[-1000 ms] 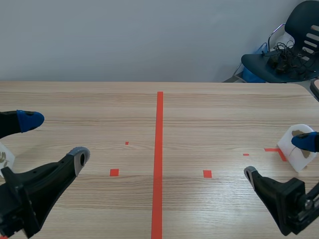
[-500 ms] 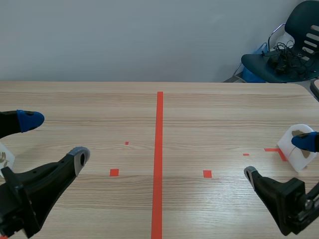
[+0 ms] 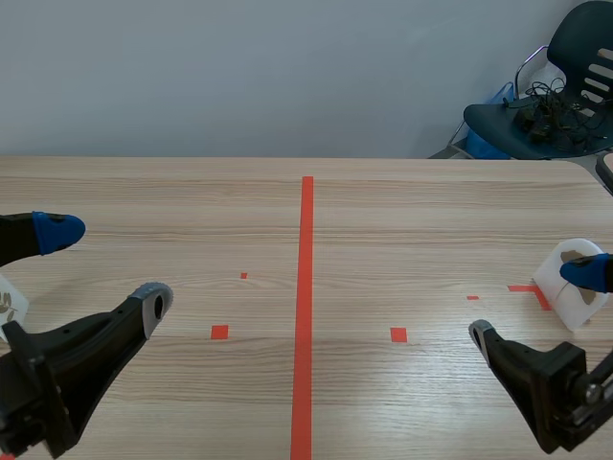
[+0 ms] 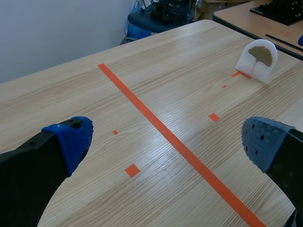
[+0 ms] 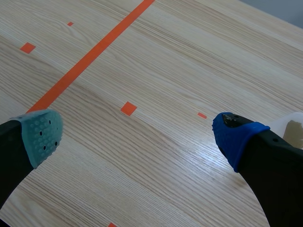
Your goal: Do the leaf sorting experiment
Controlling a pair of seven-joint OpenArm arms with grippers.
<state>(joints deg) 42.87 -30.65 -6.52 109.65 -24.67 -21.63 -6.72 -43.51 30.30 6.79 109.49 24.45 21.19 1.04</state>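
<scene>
A white rounded block (image 3: 565, 287) with a brown leaf on its face stands at the table's right edge, beside an orange tape mark. In the left wrist view this block (image 4: 257, 59) is far ahead of the gripper; in the right wrist view only a sliver of the block (image 5: 294, 126) shows behind one finger. A second white piece with a leaf print (image 3: 10, 303) peeks in at the left edge. My left gripper (image 3: 105, 266) (image 4: 165, 139) is open over bare table. My right gripper (image 3: 532, 303) (image 5: 138, 132) is open, its far finger just in front of the right block.
A long orange tape line (image 3: 306, 307) runs down the middle of the wooden table, with small orange squares on either side. A dark chair (image 3: 546, 96) with cables on it stands beyond the table's far right corner.
</scene>
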